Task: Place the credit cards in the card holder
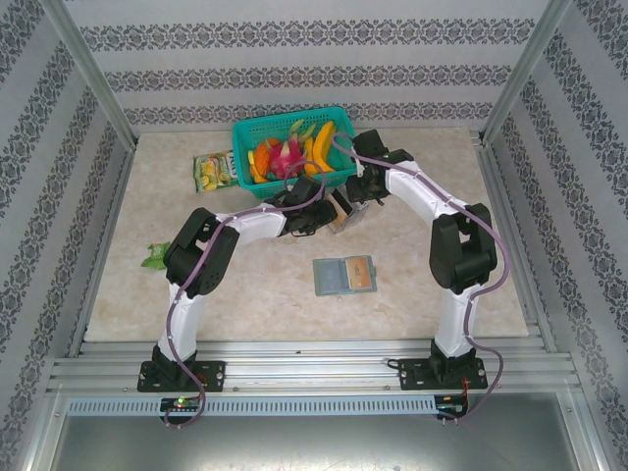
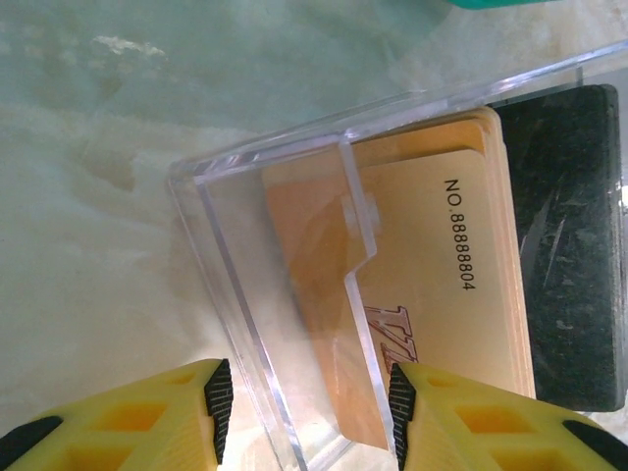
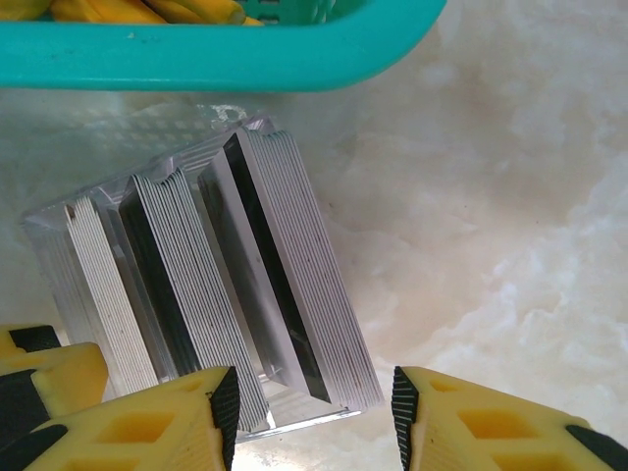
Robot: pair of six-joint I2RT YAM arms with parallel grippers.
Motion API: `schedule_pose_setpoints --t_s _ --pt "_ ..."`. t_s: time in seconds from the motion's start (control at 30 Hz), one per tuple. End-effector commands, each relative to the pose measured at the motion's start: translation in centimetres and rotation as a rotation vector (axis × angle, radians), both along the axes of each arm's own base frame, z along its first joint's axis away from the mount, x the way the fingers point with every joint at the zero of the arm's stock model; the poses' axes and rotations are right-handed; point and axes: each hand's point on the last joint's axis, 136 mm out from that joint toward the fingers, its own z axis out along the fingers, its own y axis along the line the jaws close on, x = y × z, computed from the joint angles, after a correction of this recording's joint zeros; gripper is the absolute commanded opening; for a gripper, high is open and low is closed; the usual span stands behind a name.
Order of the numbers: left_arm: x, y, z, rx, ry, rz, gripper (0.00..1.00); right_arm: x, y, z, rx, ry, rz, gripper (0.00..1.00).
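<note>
We find the credit cards [image 2: 432, 255] standing in packs inside the clear box [image 2: 231, 265], and both grippers are at that box. The left gripper [image 2: 309, 402] has its jaws apart and straddles one corner of the box, so a box wall and the end of the orange pack lie between its black pads [image 2: 218, 392]; we cannot tell whether a pad touches the plastic. The right gripper [image 3: 312, 407] is spread as well, with the end of one card pack in the gap and neither pad clearly on it. The cards nearest the left gripper are orange-brown, the top one printed NO.88888804, and a dark mottled pack sits just beyond them. From the right wrist we see the packs edge-on, pale edges with dark faces between them, leaning in the box's compartments. The card holder [image 1: 336, 277] lies open and flat, apart from the box on its near side. It is grey-green, with one orange-brown card [image 1: 361, 276] at its right half; we cannot tell whether that card is slotted in or lying on top. Just behind the box stands the teal basket [image 1: 257, 126] of fruit [image 1: 287, 157], and a snack packet [image 1: 214, 169] lies farther to the box's left. The table [image 1: 245, 294] is pale and marbled. Striped patterned walls [image 1: 294, 39] and metal frame posts [image 1: 88, 78] close it in.
</note>
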Motion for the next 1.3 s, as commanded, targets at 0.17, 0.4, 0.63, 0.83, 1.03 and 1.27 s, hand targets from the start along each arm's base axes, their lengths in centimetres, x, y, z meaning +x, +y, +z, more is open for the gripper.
schedule_pose_setpoints --t_s 0.17,0.4,0.63,0.83,1.03,1.27 --pt "-1.2 0.5 -2.5 0.064 0.061 0.013 0.47 0.5 0.4 -0.5 -0.164 -0.020 0.062 0.48" --pt "-1.4 0.6 -2.6 0.071 0.064 0.008 0.46 1.2 0.1 -1.3 -0.212 -0.021 0.065 0.48" --pt "-1.5 0.6 -2.9 0.070 0.071 0.008 0.45 2.0 -0.6 -2.5 -0.272 -0.018 0.058 0.48" --pt "-1.6 0.6 -2.8 0.072 0.071 0.007 0.45 2.6 -0.8 -2.1 -0.294 -0.039 0.050 0.45" --pt "-1.7 0.7 -3.0 0.078 0.075 0.007 0.44 2.9 -1.3 -1.1 -0.326 -0.067 0.042 0.44" --pt "-1.6 0.5 -3.0 0.071 0.075 0.008 0.44 2.2 0.2 -2.8 -0.242 0.003 0.085 0.44"
